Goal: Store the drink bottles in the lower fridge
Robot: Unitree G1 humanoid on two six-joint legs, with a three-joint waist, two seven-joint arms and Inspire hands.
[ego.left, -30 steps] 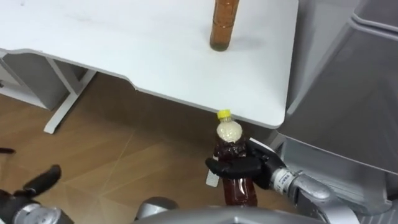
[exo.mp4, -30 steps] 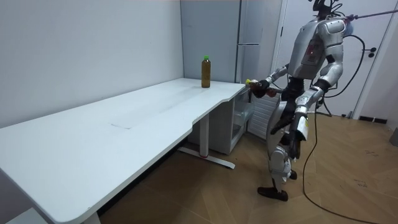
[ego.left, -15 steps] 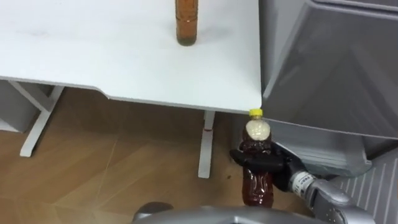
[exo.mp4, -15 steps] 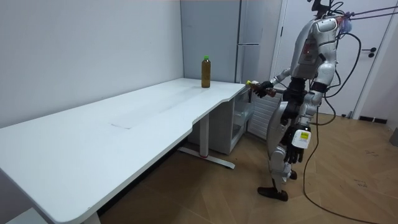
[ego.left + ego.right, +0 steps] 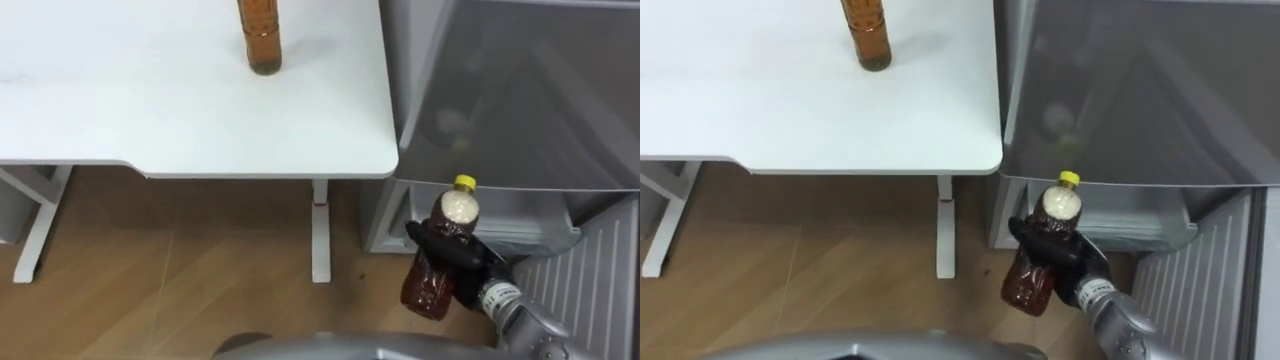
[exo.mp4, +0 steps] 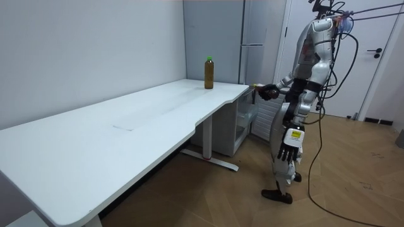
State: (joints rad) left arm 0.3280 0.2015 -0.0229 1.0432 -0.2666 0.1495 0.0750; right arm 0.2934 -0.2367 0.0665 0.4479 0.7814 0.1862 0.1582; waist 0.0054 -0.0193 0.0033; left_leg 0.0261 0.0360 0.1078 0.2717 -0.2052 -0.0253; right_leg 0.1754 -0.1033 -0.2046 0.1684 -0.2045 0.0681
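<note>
My right hand (image 5: 462,268) is shut on a brown drink bottle (image 5: 434,280) with a yellow cap, held upright and slightly tilted in front of the grey fridge (image 5: 520,90). The same bottle (image 5: 1033,272) and right hand (image 5: 1065,258) show in the right eye view, just past the table's corner. Below it the lower fridge compartment (image 5: 500,215) stands open, its ribbed door (image 5: 600,275) swung out to the right. A second brown bottle (image 5: 258,35) stands upright on the white table (image 5: 150,110); the room view shows its green cap (image 6: 209,58). My left hand (image 6: 288,145) hangs open at my side.
The table's edge and white leg (image 5: 320,240) lie left of the fridge, with wooden floor (image 5: 180,260) beneath. In the room view I stand on that floor to the right of the table's end and the fridge (image 6: 252,38), with a white door (image 6: 379,57) behind me.
The eye view has swung right, bringing the fridge in front. The held bottle now sits before the open lower compartment. My left arm has dropped to my side.
</note>
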